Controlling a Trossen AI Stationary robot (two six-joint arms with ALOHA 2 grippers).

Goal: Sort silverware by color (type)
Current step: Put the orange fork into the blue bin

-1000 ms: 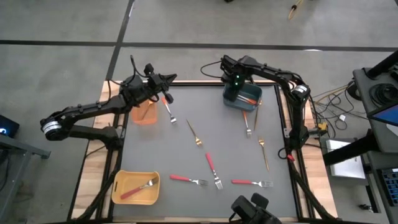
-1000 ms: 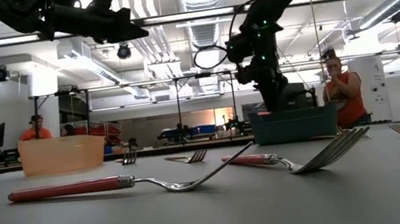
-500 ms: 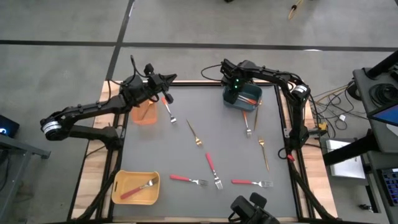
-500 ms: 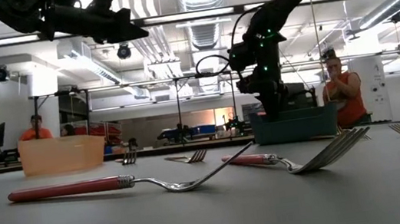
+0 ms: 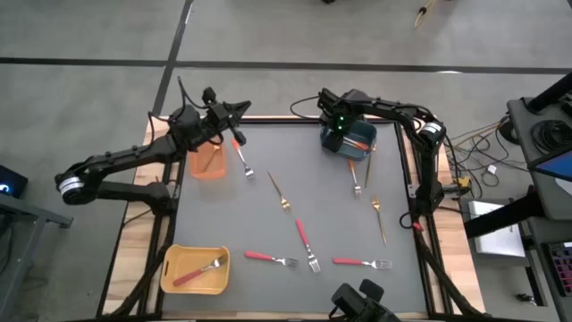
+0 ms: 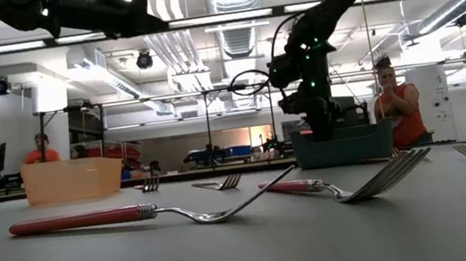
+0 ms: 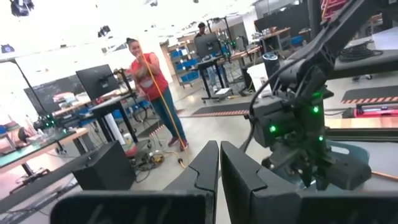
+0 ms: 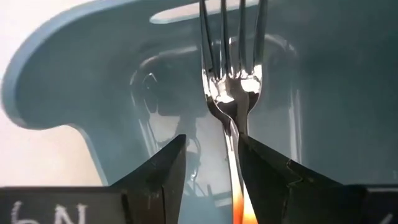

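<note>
My right gripper (image 8: 211,140) points down into the blue-grey bin (image 5: 366,134) at the table's far right and stands open. An orange-handled fork (image 8: 231,93) lies between its fingers, tines away from the wrist, close along one finger (image 8: 267,165). My left gripper (image 5: 243,109) hovers high over the far left, shut and level, with nothing in it. Below it a red-handled fork (image 5: 243,156) lies flat on the grey mat. Two gold forks (image 5: 280,190) (image 5: 379,219), an orange-handled fork (image 5: 357,179) and three more red-handled forks (image 5: 304,240) lie scattered on the mat. My right gripper: I cannot tell whether it touches the orange-handled fork. The fork's neck (image 8: 235,134) runs close beside one fingertip, and a plain gap separates it from the other finger (image 8: 165,168).
An orange bin (image 5: 207,161) stands at the far left under my left arm. A yellow bin (image 5: 179,273) at the near left holds a red-handled fork (image 5: 204,266). People show in the room beyond the table (image 6: 398,113). The mat's middle near the left edge is bare.
My right gripper has sunk lower into the blue-grey bin, still pointing down, with its fingers apart as before.
</note>
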